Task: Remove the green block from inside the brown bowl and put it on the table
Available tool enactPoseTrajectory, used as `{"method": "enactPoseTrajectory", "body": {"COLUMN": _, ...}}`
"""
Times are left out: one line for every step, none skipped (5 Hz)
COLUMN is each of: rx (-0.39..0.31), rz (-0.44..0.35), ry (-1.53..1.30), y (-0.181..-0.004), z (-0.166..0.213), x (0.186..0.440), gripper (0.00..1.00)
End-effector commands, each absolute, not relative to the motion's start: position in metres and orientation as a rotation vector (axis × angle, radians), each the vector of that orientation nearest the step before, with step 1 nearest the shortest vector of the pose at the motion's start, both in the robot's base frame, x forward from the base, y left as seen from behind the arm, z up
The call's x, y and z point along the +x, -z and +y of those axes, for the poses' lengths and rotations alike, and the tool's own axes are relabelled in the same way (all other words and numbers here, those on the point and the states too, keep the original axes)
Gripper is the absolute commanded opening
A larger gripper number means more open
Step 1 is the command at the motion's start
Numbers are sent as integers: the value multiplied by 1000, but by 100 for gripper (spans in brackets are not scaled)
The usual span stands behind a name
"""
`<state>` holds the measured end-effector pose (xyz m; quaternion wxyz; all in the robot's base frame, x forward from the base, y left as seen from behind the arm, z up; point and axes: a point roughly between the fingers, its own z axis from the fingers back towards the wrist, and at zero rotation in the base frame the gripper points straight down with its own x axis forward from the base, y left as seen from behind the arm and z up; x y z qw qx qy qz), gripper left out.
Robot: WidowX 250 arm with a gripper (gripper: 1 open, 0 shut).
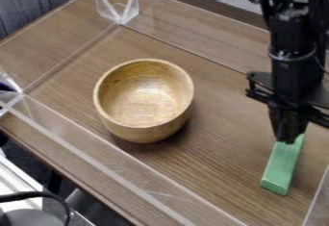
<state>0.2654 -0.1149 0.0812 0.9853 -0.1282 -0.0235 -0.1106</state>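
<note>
The green block (280,168) lies flat on the table (193,167) at the right, well outside the brown bowl (139,127). The bowl stands left of centre, and its pale inside holds nothing. My gripper (291,132) points almost straight down at the block's far end. Its fingers are shut together into one narrow tip, which hides that end of the block. Whether the tip touches the block I cannot tell. Nothing is held between the fingers.
Low clear acrylic walls edge the table: one along the near left side (77,151), one at the far left corner (119,9). The block lies close to the right edge of the view. Dark floor and a chair base show at bottom left.
</note>
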Motion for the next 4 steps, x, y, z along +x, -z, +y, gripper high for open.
{"method": "enactPoseTrajectory", "body": {"rx": -276, "rz": -134, "ry": 276, "y": -108, "z": -107, "x": 273, "gripper": 0}}
{"method": "enactPoseTrajectory", "body": {"rx": -248, "rz": -139, "ry": 275, "y": -119, "z": -107, "x": 278, "gripper": 0}}
{"method": "enactPoseTrajectory", "body": {"rx": -261, "rz": -169, "ry": 245, "y": -121, "z": -97, "x": 284, "gripper": 0}}
{"method": "enactPoseTrajectory", "body": {"rx": -269, "rz": -203, "ry": 203, "y": -123, "z": -77, "x": 291, "gripper": 0}}
